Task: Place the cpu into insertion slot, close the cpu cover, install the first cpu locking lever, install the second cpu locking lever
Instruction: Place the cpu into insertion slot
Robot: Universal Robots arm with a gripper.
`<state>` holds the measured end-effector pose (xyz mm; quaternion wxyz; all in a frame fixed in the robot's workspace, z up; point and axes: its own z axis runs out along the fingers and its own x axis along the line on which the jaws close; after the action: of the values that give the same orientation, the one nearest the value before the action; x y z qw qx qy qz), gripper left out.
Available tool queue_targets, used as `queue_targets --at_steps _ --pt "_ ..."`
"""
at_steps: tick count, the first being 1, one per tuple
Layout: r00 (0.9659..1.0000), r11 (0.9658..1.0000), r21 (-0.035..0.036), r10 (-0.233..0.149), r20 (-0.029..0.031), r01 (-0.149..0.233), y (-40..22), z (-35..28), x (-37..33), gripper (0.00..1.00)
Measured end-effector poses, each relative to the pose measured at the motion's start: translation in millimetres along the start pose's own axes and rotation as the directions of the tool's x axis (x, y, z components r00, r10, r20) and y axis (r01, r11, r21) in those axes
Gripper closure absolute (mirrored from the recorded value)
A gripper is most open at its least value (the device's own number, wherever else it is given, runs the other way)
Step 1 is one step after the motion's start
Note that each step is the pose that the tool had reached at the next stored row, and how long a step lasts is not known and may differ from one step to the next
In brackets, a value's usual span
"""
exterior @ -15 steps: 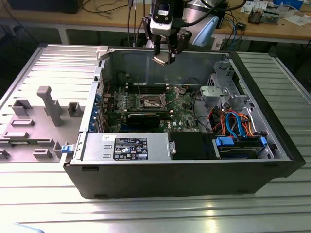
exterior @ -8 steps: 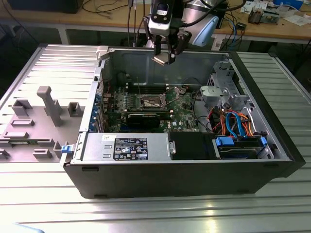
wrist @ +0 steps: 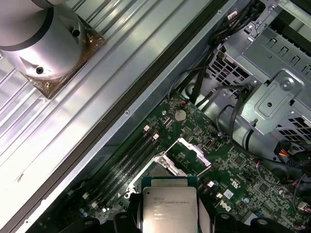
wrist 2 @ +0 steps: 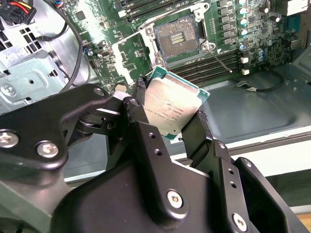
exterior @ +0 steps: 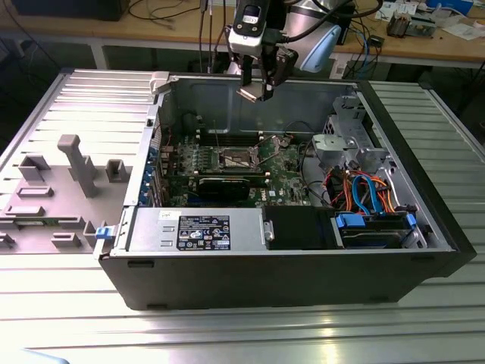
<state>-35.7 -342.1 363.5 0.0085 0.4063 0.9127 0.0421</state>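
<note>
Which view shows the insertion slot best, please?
The second wrist view: the slot lies open and unobstructed, its dark centre plain. In the exterior view it sits far off inside the case. In the first wrist view the held cpu hides most of it.

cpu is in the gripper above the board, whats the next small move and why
Probably ease the gripper down toward the insertion slot, lining the cpu up squarely over it. The gripper is shut on the cpu and holds it well above the slot. The slot looks bare and the cpu cover is swung open, so nothing seems to block the descent.
</note>
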Motion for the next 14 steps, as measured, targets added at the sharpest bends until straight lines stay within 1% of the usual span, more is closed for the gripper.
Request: queue_targets --at_steps 5,8,14 --pt "1.0000 1.0000 -0.0001 0.001 0.0001 -0.001 0.0 0.0 0.0 0.45" --pt "1.0000 1.0000 -0.0002 0.008 0.0007 -0.008 0.0 0.0 0.0 0.45" --pt "0.9990 0.9990 -0.0010 0.045 0.0037 -0.045 0.0 0.1 0.0 0.45"
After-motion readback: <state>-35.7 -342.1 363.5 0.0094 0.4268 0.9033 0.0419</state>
